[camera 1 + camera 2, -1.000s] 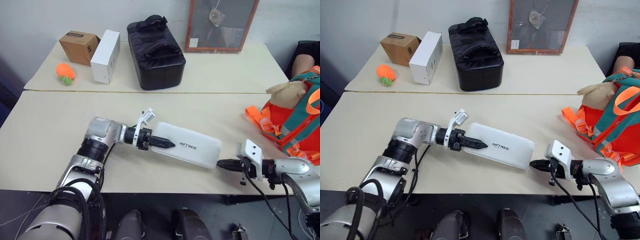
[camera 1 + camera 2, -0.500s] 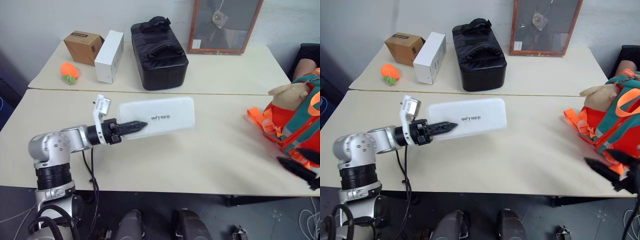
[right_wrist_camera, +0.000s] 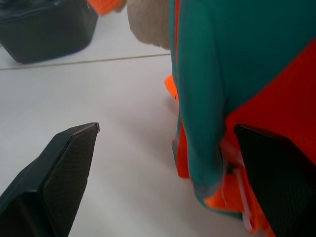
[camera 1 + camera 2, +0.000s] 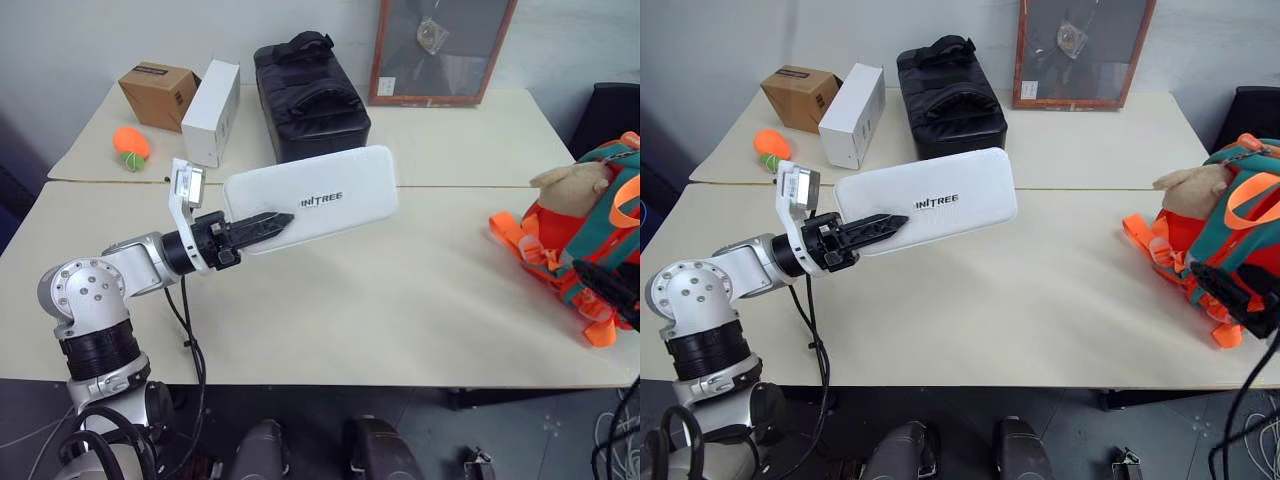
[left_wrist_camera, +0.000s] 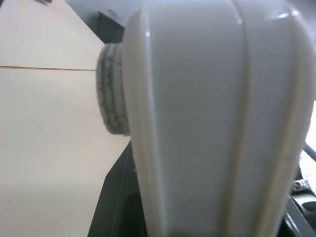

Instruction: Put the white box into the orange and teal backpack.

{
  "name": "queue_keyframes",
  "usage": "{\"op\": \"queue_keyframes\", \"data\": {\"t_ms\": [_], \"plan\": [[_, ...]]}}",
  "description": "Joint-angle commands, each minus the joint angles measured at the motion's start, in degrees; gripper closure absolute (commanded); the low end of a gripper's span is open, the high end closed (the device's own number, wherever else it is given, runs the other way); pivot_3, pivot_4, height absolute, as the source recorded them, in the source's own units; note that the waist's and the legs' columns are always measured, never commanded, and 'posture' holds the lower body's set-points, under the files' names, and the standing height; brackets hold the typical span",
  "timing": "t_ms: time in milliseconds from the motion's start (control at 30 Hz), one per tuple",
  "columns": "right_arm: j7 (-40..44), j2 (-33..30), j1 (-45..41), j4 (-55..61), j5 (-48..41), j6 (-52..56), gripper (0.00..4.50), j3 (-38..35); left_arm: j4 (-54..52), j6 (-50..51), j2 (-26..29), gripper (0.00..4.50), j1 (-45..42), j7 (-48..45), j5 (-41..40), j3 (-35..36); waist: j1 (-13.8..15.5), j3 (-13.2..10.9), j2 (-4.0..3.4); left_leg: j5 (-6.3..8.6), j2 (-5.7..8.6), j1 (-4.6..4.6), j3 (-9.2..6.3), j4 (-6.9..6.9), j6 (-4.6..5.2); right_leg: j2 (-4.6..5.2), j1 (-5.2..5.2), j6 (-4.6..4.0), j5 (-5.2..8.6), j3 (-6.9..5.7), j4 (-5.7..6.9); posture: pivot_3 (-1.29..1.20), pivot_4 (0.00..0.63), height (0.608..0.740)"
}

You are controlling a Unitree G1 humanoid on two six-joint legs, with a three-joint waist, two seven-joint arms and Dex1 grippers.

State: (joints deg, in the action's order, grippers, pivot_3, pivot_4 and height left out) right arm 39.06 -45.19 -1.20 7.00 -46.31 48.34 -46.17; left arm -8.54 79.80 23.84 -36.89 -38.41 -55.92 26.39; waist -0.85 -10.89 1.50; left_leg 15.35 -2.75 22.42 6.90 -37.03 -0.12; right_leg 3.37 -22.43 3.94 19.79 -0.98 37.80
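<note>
Left gripper [image 4: 268,224] clamps white box [image 4: 320,195] by one end above tabletop [image 4: 420,290]; right gripper [image 3: 163,182], jaws wide at orange and teal backpack [image 4: 590,240], should spread opening before carrying box across level.

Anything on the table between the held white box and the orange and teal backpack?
No: bare tabletop between the white box and the orange and teal backpack, per the left eye view.

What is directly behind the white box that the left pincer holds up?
Behind the white box stands the black padded bag. The box covers the bag's lower front edge and part of the table.
</note>
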Motion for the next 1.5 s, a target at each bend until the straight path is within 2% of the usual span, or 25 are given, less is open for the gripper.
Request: {"op": "queue_keyframes", "data": {"t_ms": [33, 200, 300, 667, 933, 1100, 1333, 1500], "plan": [[-0.4, -0.1, -5.0, -3.7, 1.7, -3.4, 0.03, 4.2, -2.2, -1.7, 0.7, 3.19, 0.1, 1.0, -3.0, 0.6, -0.3, 0.0, 0.00, 0.00, -0.01, 0.00, 0.00, 0.00, -0.01, -0.02, 0.00, 0.00, 0.00, 0.00, 0.00, 0.00, 0.150, 0.740], [-1.4, 1.5, -13.5, -11.5, 5.8, -9.2, 0.03, 9.9, -2.6, -2.7, 1.5, 3.19, 1.1, 2.5, -4.0, 0.1, -0.8, 0.0, -0.01, -0.01, -0.01, 0.02, 0.04, 0.02, -0.03, -0.02, -0.04, 0.00, 0.00, 0.03, 0.00, 0.00, 0.150, 0.740], [0.6, 1.9, -14.0, -12.3, 4.6, -10.3, 0.61, 10.0, -3.6, -3.5, 1.9, 3.19, 1.8, 3.6, -4.6, 0.0, -0.7, 0.0, -0.01, -0.02, -0.03, 0.02, 0.04, 0.02, -0.04, -0.04, -0.04, 0.00, 0.00, 0.03, -0.01, 0.00, 0.150, 0.740], [10.8, -0.5, -14.8, -8.0, 0.4, -8.3, 4.48, 13.2, -3.9, -5.0, 4.6, 3.19, 2.7, 8.2, -7.9, 1.6, -1.0, 0.0, -0.02, -0.02, -0.08, -0.01, 0.07, 0.04, -0.08, -0.09, -0.05, 0.00, 0.00, 0.07, -0.01, 0.00, 0.150, 0.740], [23.2, -7.0, -20.9, 0.0, -4.8, -2.1, 4.48, 22.7, 1.8, -8.1, 8.1, 3.19, -0.3, 9.1, -7.7, 3.1, -0.9, -0.1, -0.04, -0.01, -0.11, 0.02, 0.08, 0.05, -0.10, -0.10, -0.12, -0.01, 0.00, 0.07, -0.02, 0.00, 0.150, 0.740], [30.8, -8.8, -29.3, 4.9, -9.8, 2.2, 4.48, 29.1, 4.3, -9.6, 11.5, 3.19, -3.0, 7.8, -7.2, 2.7, -1.0, -0.1, -0.02, 0.03, -0.11, 0.06, 0.10, 0.06, -0.10, -0.08, -0.15, -0.01, 0.01, 0.07, -0.06, 0.00, 0.150, 0.740], [34.5, -9.6, -31.5, 10.2, -16.9, 7.0, 4.48, 30.2, 4.5, -12.1, 16.0, 3.19, -3.9, 2.8, -7.3, 2.0, -0.7, -0.1, 0.00, 0.18, -0.12, 0.20, 0.00, 0.06, -0.05, 0.01, -0.17, -0.06, 0.03, -0.05, -0.17, 0.00, 0.150, 0.740], [35.4, -9.8, -29.8, 11.7, -18.5, 8.2, 4.48, 30.4, 1.1, -13.7, 13.9, 3.19, -6.6, 3.3, -9.0, 0.0, -0.5, -0.1, 0.01, 0.25, -0.05, 0.38, -0.09, -0.04, 0.07, 0.12, -0.22, -0.05, 0.03, -0.14, -0.24, 0.00, 0.150, 0.740]]}}
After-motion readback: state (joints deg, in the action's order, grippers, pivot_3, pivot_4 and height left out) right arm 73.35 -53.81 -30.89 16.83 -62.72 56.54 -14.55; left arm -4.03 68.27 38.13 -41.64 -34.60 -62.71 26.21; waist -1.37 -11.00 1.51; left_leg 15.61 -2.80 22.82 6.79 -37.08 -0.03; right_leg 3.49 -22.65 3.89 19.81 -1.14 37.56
